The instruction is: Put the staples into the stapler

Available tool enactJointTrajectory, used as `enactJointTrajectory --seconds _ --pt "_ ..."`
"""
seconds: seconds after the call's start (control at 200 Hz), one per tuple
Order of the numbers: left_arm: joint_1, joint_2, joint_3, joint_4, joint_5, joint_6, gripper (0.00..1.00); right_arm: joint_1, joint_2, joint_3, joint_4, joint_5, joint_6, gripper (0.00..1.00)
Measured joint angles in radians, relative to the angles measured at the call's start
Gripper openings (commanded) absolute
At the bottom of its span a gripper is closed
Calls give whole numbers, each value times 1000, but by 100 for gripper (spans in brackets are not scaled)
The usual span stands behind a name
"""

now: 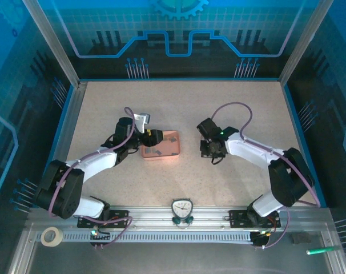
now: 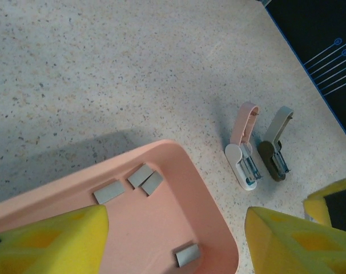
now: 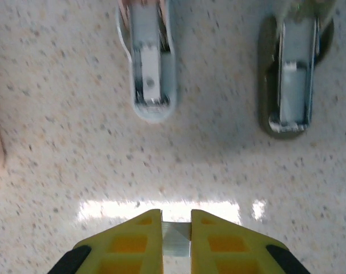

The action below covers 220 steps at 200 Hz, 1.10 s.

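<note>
Seen from above, the right gripper hangs low near the middle of the speckled tabletop and covers what lies beneath it. The left gripper sits over the far left corner of the tray.

The left wrist camera shows the stapler, a slim white body with a pale pink arm swung open. It lies just off the tray's right side, beside an olive stapler of the same shape. Four flat grey staples lie loose on the smooth salmon floor of the round-cornered tray. The left gripper's yellow fingers stand wide apart above it.

In its own wrist view the right gripper is pinched on one more grey strip of staples. It is just short of the stapler, whose metal channel lies bare.
</note>
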Motion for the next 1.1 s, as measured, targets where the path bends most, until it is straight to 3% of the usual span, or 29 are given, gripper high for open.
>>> enactJointTrajectory --seconds 0.325,1.101 --pt "0 56 16 11 0 31 66 -34 153 119 35 19 -43 15" --pt "0 95 57 14 0 45 66 -64 242 195 50 15 -87 15"
